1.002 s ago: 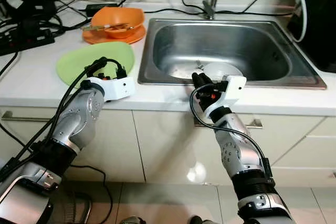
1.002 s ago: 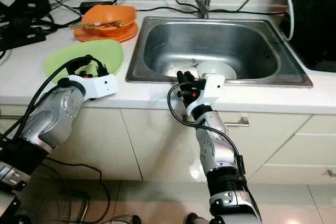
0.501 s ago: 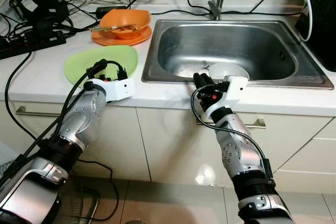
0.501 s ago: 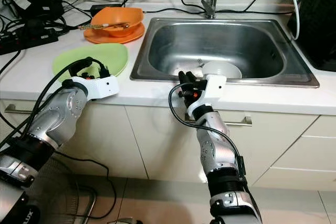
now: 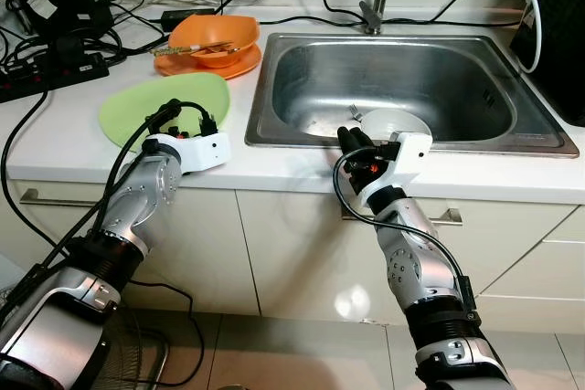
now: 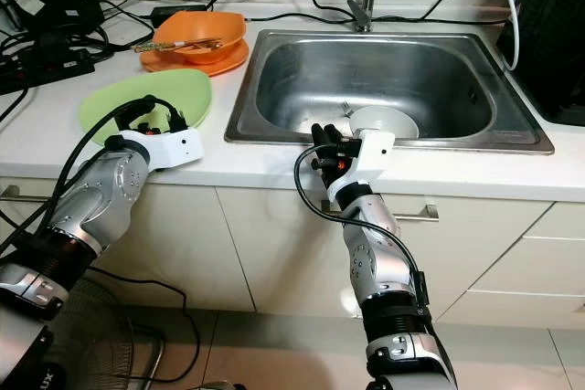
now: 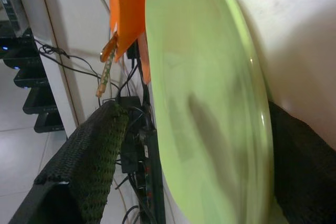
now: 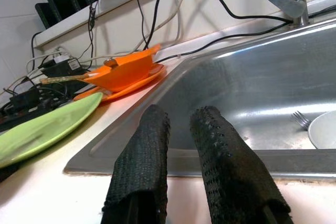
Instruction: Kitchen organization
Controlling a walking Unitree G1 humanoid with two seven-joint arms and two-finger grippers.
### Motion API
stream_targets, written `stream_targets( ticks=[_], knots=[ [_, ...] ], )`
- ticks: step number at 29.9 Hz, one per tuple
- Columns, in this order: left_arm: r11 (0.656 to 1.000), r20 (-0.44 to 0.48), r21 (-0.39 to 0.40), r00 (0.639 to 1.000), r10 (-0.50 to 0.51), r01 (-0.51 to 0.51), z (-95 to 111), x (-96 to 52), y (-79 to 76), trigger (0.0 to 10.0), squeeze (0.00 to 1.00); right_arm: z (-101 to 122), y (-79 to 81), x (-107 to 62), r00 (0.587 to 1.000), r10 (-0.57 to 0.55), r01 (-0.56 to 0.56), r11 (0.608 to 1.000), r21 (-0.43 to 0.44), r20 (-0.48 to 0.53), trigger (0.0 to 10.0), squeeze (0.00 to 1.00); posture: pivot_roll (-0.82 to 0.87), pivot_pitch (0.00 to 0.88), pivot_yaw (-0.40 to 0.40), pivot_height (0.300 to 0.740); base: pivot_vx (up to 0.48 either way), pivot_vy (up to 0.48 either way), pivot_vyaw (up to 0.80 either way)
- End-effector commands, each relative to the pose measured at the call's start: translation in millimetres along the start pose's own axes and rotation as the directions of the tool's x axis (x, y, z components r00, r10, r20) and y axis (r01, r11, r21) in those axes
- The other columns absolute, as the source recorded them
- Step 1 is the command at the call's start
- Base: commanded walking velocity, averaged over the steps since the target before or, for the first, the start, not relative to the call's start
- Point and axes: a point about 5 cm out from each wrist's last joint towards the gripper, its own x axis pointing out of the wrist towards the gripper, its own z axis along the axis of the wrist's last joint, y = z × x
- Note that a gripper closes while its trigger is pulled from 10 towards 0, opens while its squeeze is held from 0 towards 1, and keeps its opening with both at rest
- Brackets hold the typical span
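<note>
A pale green plate [image 5: 155,109] lies on the white counter left of the sink. My left gripper [image 5: 189,122] is at its near rim, open, and in the left wrist view the plate [image 7: 205,103] lies between the two spread fingers [image 7: 86,166]. Behind it an orange bowl [image 5: 215,34] holding a utensil stands on an orange plate [image 5: 183,65]. A white bowl [image 5: 395,124] and a fork [image 5: 355,112] lie in the steel sink [image 5: 475,70]. My right gripper [image 5: 355,140] rests at the sink's front rim, shut with nothing in it; its fingers [image 8: 142,166] point over the basin.
A faucet [image 5: 375,8] stands behind the sink. Power strips and tangled cables [image 5: 55,34] crowd the counter's back left. A black appliance [image 5: 562,43] stands at the right. Drawer fronts with handles [image 5: 448,216] are below the counter edge.
The camera has shifted a little, sliding the whole scene. Both grippers keep their places against the plate and the sink rim.
</note>
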Motion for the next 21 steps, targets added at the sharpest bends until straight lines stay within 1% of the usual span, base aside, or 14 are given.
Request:
stream_targets(
  ticks=[1,3,8,9,10,11,21],
  knots=[
    [0.985,-0.080,0.016,0.982,-0.172,0.174,-19.1,-2.8,-45.9,10.0,0.00,2.0,1.5,2.0,1.000,0.005,-0.005,1.000,-0.008,0.003,10.0,0.00,0.11,0.065,0.004,0.740,0.000,0.000,0.00],
    [0.985,-0.101,0.026,0.981,-0.166,0.169,-23.1,-1.5,-45.8,10.0,0.00,1.5,2.3,2.3,1.000,0.008,-0.008,1.000,-0.007,0.002,10.0,0.00,0.11,0.063,0.003,0.740,0.000,0.000,0.00],
    [0.984,-0.119,0.035,0.979,-0.168,0.173,-27.2,0.0,-46.5,10.0,0.00,1.7,2.6,2.5,1.000,0.010,-0.010,1.000,-0.006,0.003,10.0,0.00,0.11,0.061,0.004,0.740,0.000,0.000,0.00],
    [0.983,-0.121,0.035,0.977,-0.177,0.182,-27.8,0.3,-47.6,8.6,0.00,1.9,2.5,2.4,1.000,0.010,-0.010,1.000,-0.007,0.003,10.0,0.00,0.11,0.062,0.004,0.740,0.000,0.000,0.00],
    [0.981,-0.122,0.034,0.975,-0.184,0.189,-28.1,0.3,-48.8,3.5,0.00,1.9,2.3,2.3,1.000,0.009,-0.009,1.000,-0.008,0.004,10.0,0.00,0.10,0.062,0.006,0.740,0.000,0.000,0.00],
    [0.980,-0.122,0.037,0.974,-0.192,0.197,-28.0,0.1,-49.9,0.0,0.00,2.1,2.0,2.1,1.000,0.008,-0.008,1.000,-0.008,0.004,10.0,0.00,0.10,0.062,0.007,0.740,0.000,0.000,0.00],
    [0.976,-0.116,0.033,0.971,-0.210,0.215,-25.9,0.5,-53.0,0.0,0.00,1.6,1.4,2.0,1.000,0.004,-0.004,1.000,-0.007,0.004,10.0,0.00,0.11,0.063,0.007,0.740,0.000,0.000,0.00]
  ],
)
